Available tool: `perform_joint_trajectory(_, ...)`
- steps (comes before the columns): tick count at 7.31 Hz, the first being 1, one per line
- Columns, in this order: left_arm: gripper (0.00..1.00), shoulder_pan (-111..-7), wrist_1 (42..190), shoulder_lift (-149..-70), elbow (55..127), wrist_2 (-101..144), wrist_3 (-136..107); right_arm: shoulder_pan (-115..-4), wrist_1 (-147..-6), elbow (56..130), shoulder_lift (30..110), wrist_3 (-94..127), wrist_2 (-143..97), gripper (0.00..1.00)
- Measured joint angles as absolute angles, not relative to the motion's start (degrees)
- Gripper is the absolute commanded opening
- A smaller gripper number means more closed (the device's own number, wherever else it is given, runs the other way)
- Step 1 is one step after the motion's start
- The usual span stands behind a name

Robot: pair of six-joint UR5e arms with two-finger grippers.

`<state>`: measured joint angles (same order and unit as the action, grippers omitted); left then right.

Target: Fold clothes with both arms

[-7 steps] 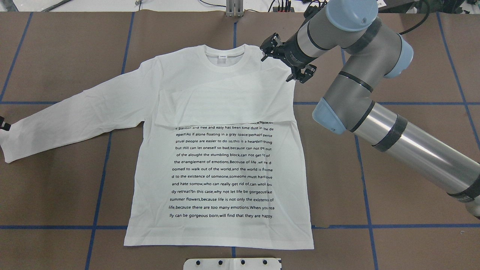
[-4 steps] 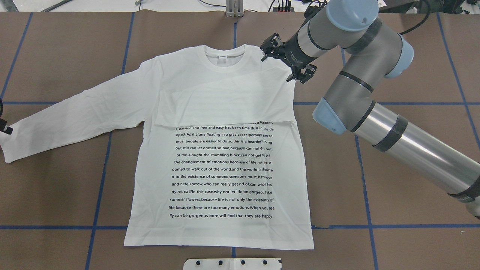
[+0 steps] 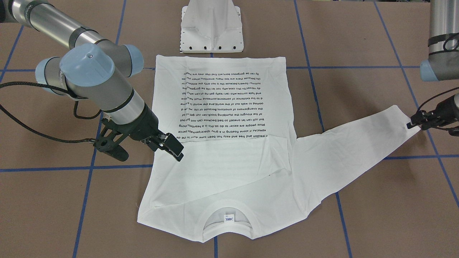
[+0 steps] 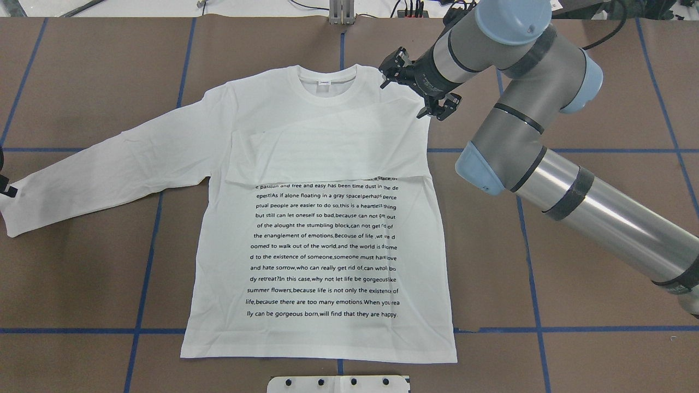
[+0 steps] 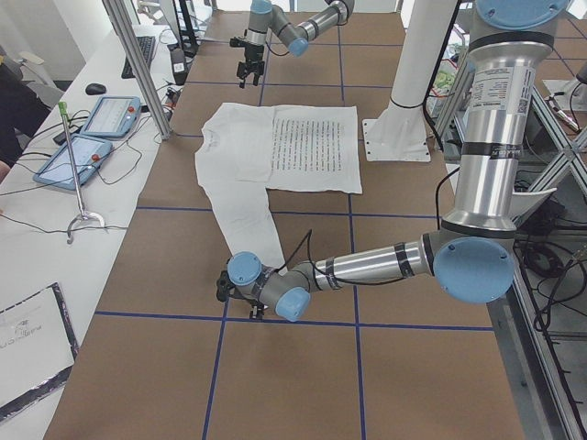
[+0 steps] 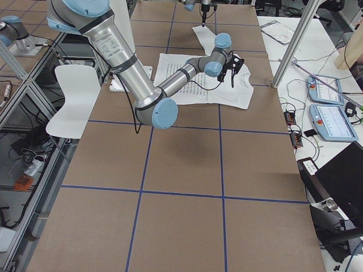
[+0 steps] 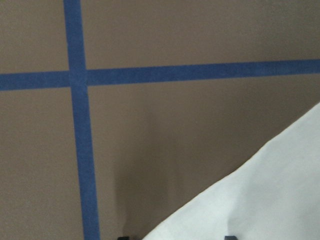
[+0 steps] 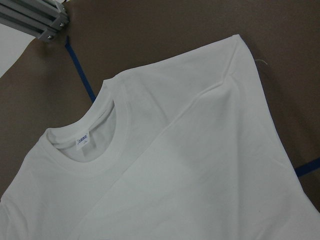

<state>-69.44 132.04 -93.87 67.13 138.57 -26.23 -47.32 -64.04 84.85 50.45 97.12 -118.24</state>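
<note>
The white T-shirt [image 4: 322, 245] lies flat, text side up, neck label [image 4: 324, 83] at the far end. One sleeve is folded across the chest [image 4: 327, 147]; the other sleeve [image 4: 109, 164] stretches out to the left. My right gripper [image 4: 401, 100] is open and empty, hovering over the shirt's shoulder by the collar, which shows in the right wrist view [image 8: 175, 165]. My left gripper [image 3: 412, 123] is at the cuff of the outstretched sleeve. In the left wrist view its fingertips [image 7: 122, 237] stand apart with the sleeve edge [image 7: 260, 200] between them, flat on the table.
The white pedestal base [image 3: 211, 28] stands just in front of the shirt's hem. An aluminium post [image 4: 341, 13] rises at the far table edge beyond the collar. Blue tape lines [image 4: 142, 273] cross the brown tabletop. Tablets and cables lie on a side bench [image 5: 92, 137].
My left gripper has crept a little along the table's left edge at the sleeve cuff. The right arm and the shirt have hardly moved.
</note>
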Motion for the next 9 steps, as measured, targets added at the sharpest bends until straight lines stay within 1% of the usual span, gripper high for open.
perform_joint_trajectory(2,0.00,-69.4,132.1,-93.9,67.0,138.6,-26.4,-47.4,-64.1,85.1,50.5,97.1,-118.3,0.99)
perform_joint_trajectory(5,0.00,-69.5,132.0,-93.8,67.8,138.9,-26.5,-47.4,-64.1,85.5,50.5,97.2,-118.2,0.99)
perform_joint_trajectory(7,0.00,-69.6,131.5,-93.3,71.5,139.1,-27.6,-47.4,-64.2,85.9,50.7,97.4,-118.2,0.99)
perform_joint_trajectory(9,0.00,-69.6,131.3,-93.1,77.6,139.1,-33.5,-48.1,-63.9,86.7,52.5,96.5,-118.5,0.99)
